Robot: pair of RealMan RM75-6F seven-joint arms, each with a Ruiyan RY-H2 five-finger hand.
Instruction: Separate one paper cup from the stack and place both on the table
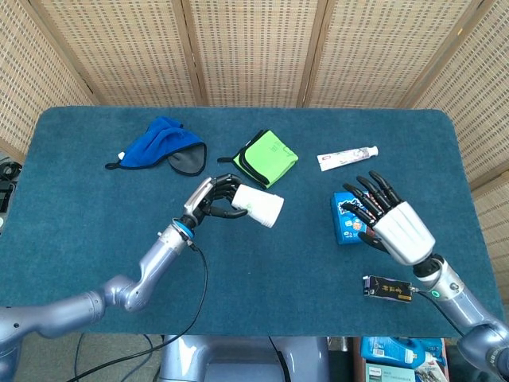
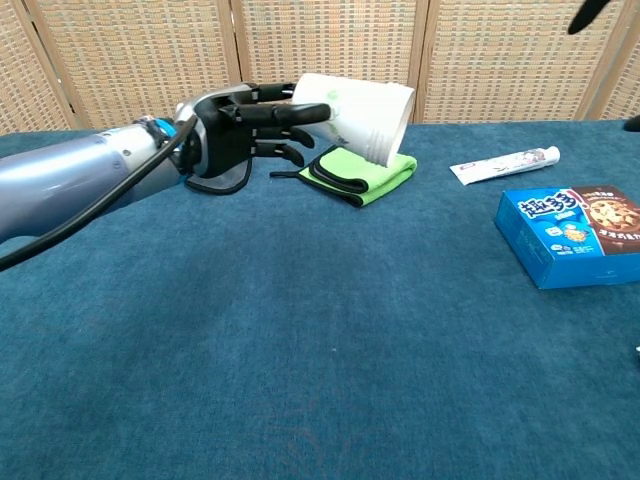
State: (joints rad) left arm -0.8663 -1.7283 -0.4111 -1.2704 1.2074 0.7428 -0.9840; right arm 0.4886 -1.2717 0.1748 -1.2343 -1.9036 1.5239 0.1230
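Left hand (image 1: 208, 200) wraps base end of paper cup stack (image 1: 261, 206), held on its side in air, rims pointing toward right hand (image 1: 390, 223). Stack hangs just in front of green cloth (image 1: 269, 158), clear of table (image 1: 95, 239). Right hand empty, fingers spread, above cookie box (image 1: 364, 215), well apart from stack. Our advice: bring right hand to rim end, pinch outermost cup only, pull along stack axis while we keep left grip firm without crushing paper.

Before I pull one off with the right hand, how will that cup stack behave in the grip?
The paper cup stack looks thin-walled, so it will likely crush if the left hand squeezes hard. Held on its side, it is probably light. Laid down sideways, it may roll.
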